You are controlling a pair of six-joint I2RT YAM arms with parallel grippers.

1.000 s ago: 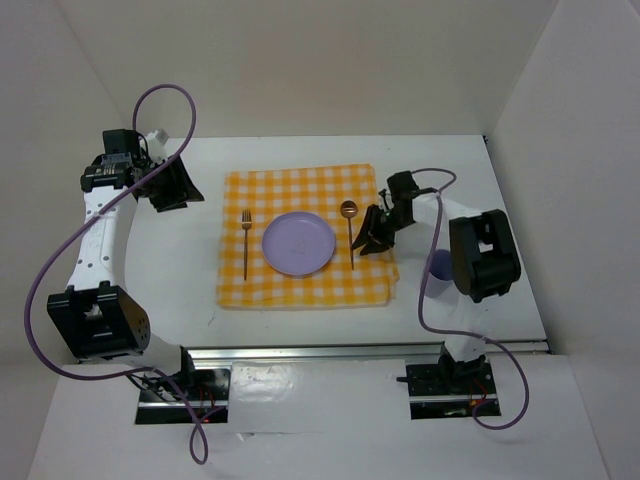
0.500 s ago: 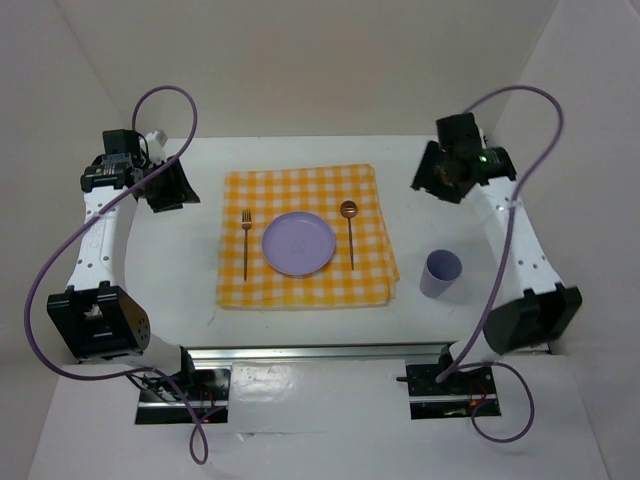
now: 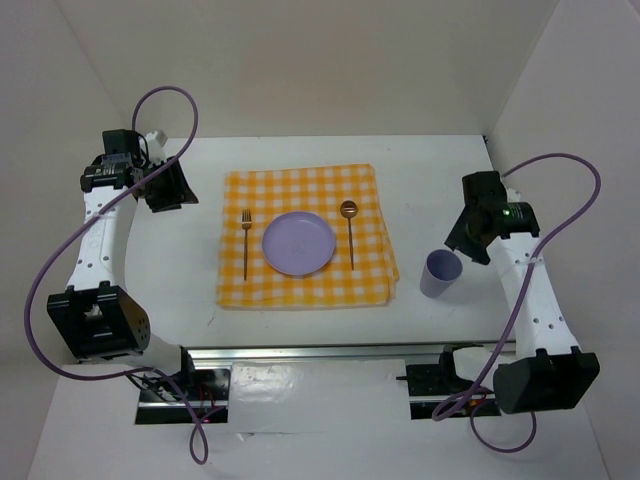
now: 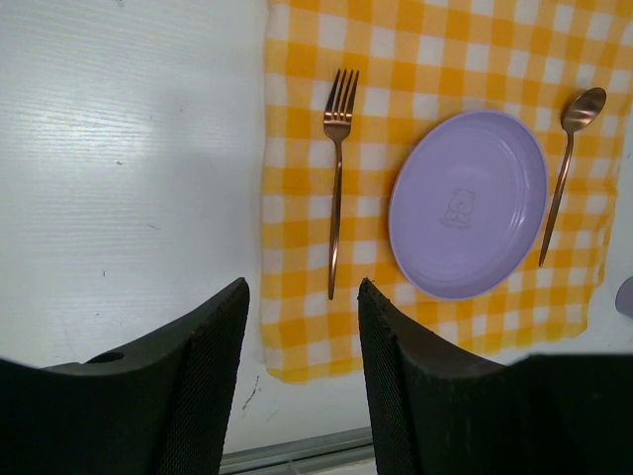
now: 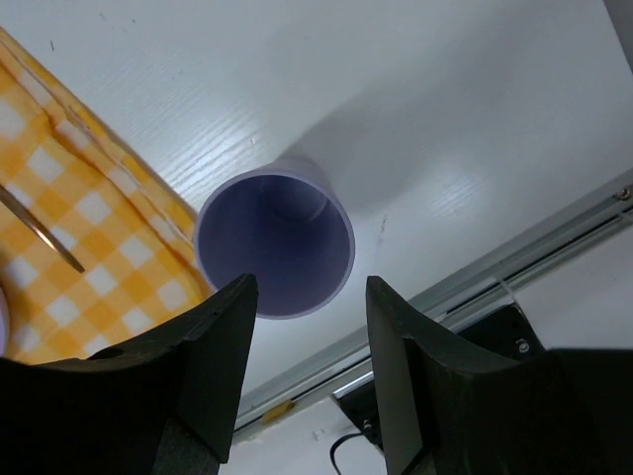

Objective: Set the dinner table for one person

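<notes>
The large white rectangular dinner table [image 3: 300,160] lies between white walls, with a silver metal rail [image 3: 320,351] along its near edge. A yellow-and-white checked cloth [image 3: 300,185] lies at its centre. On the cloth is a round purple plate [image 3: 298,243], with a copper fork [image 3: 245,243] just left of it and a copper spoon [image 3: 350,232] just right. A lilac cup [image 3: 441,272] stands on bare table right of the cloth. The right gripper [image 5: 309,292] hovers near the cup, fingers spread and holding nothing. The left gripper [image 4: 302,297] hangs at the far left, likewise spread and empty.

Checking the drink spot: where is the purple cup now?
In the top view, the purple cup stands on the table right of the checked cloth, beside the right tool.
</notes>
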